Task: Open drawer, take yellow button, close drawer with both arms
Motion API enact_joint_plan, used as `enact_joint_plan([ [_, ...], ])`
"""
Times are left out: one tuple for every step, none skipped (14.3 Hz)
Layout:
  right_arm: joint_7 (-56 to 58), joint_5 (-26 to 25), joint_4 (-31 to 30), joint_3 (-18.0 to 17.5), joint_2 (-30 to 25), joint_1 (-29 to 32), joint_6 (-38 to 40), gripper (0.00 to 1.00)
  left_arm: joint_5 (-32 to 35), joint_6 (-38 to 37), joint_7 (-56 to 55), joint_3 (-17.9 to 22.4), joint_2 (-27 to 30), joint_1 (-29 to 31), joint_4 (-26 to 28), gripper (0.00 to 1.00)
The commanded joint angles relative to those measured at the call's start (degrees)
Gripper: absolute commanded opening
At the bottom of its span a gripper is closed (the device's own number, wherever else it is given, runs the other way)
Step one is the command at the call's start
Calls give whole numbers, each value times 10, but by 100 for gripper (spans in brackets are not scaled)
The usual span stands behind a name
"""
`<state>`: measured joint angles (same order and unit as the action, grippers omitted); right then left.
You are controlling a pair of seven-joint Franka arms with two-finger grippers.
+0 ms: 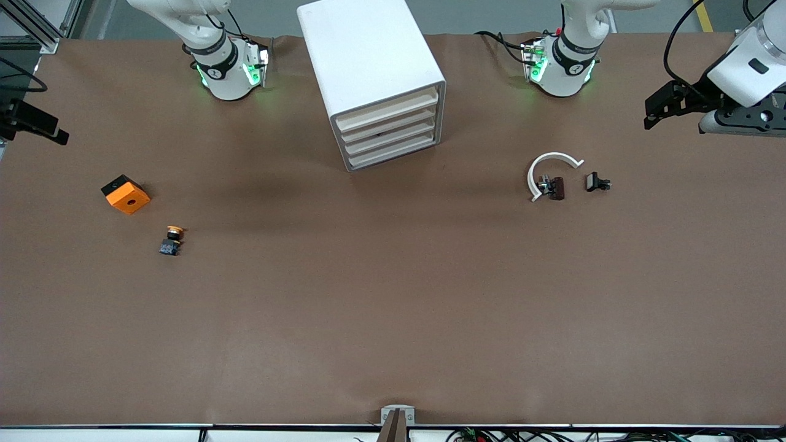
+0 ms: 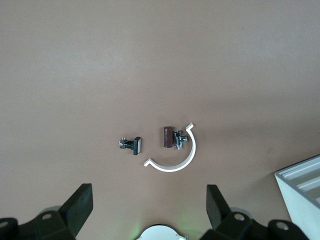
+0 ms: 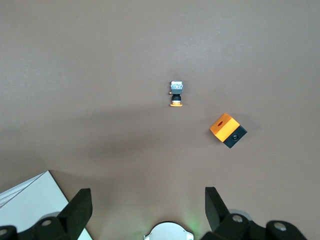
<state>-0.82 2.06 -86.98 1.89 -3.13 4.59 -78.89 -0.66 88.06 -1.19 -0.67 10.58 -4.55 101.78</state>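
Front view. White cabinet (image 1: 374, 80) stands at the desk's (image 1: 393, 319) 12 o'clock edge, between the two arm bases. Its four drawers all sit flush; the top drawer (image 1: 387, 109) is closed. The button (image 1: 172, 240) lies on the open desk, not in any drawer, toward the right arm's end, at about 8 o'clock from the cabinet. The orange block (image 1: 126, 194) sits near it at roughly 10 o'clock from the button, farther from the camera. Toward the left arm's end: white curved ring (image 1: 548, 170) with a brown part (image 1: 556, 188) touching its inner side, and a small black part (image 1: 596, 182) just beside at 3 o'clock. Left gripper (image 1: 660, 110) hangs over the desk edge at the left arm's end, well apart from everything; jaws spread, empty. Right gripper (image 1: 37, 124) hangs over the opposite edge.

Left wrist view. Jaws spread wide, nothing between them. Ring, brown part and black part lie on the desk ahead of the jaws, roughly centred on the gap. Cabinet corner shows at the frame edge.

Right wrist view. Jaws spread wide, empty. Button lies well ahead of the jaws, about centred on the gap, orange cap toward the gripper. Orange block lies apart from it, ahead of one finger (image 3: 216, 204).
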Motion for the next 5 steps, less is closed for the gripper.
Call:
enact_joint_plan([
  [-8,8,-43,-3,-48,-5,-15,100,9,-12,-17,-4,-13,-1,-24,100],
  [-8,7,-49,0,-49,-12,-16,100,8,-12,-18,-4,-14,-1,-25,100],
  [-9,7,-52,18,-51,-22,-20,100,6,-12,-18,-4,-16,-1,-29,100],
  [-9,7,-56,26,-52,-30,-23,100,4,-12,-18,-4,-19,0,-33,100],
  [-9,8,-60,26,-52,-29,-26,100,4,-12,-17,-4,-24,0,-38,100],
])
